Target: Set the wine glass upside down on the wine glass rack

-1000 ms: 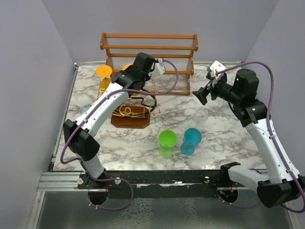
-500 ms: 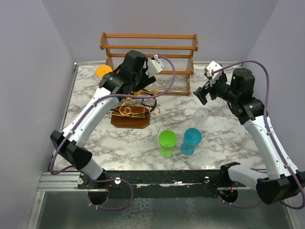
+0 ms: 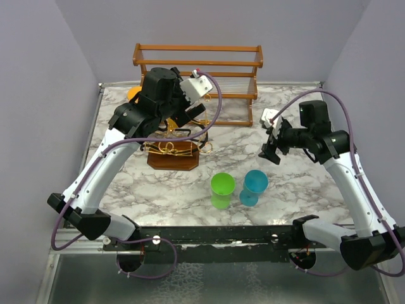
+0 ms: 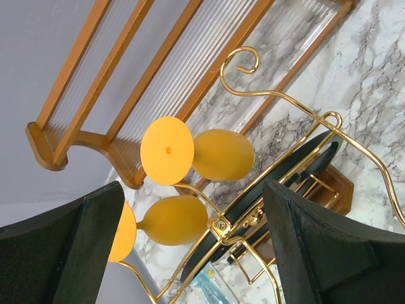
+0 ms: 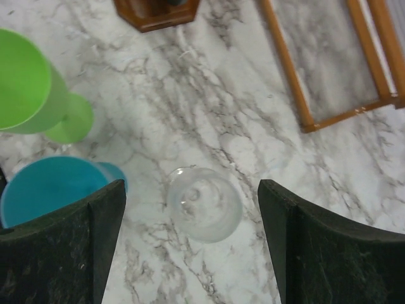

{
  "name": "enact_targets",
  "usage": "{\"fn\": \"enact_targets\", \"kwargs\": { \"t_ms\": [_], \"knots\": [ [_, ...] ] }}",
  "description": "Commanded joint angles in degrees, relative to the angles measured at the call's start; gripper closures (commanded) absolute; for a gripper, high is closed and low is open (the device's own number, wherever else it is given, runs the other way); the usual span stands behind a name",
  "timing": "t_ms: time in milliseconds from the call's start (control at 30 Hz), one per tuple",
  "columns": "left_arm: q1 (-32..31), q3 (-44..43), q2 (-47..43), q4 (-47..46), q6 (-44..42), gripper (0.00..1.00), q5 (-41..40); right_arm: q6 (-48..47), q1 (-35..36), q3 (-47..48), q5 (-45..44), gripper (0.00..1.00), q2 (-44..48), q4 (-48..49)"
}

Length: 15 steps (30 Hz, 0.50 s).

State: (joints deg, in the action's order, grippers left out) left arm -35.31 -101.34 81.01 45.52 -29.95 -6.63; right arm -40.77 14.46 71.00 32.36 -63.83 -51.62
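Two orange wine glasses (image 4: 221,154) (image 4: 174,220) hang upside down on the gold and black wire wine glass rack (image 4: 278,164). My left gripper (image 4: 193,187) is open just off them, holding nothing. In the top view the left gripper (image 3: 192,117) hovers over the rack (image 3: 172,158). A clear wine glass (image 5: 204,204) stands upright on the marble. My right gripper (image 5: 190,187) is open above it, one finger to each side and neither touching. The right gripper (image 3: 271,147) hides that glass in the top view.
A green glass (image 3: 222,189) and a blue glass (image 3: 255,185) stand upright in front of the rack, the blue one (image 5: 47,190) close to my right gripper's left finger. A two-tier wooden shelf (image 3: 197,63) lines the back edge. Purple walls enclose the table.
My left gripper has opened and drawn back from the rack, leaving an orange glass hanging there. The right gripper has come down and toward the front over the clear glass, its jaws slightly narrower.
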Motion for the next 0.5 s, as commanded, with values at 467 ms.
{"fn": "enact_targets", "kwargs": {
  "t_ms": [467],
  "knots": [
    [0.33,2.19,-0.64,-0.73,-0.05,0.06,0.99,-8.69,14.09,0.78,-3.81,0.32,-9.43,-14.94]
  ]
}}
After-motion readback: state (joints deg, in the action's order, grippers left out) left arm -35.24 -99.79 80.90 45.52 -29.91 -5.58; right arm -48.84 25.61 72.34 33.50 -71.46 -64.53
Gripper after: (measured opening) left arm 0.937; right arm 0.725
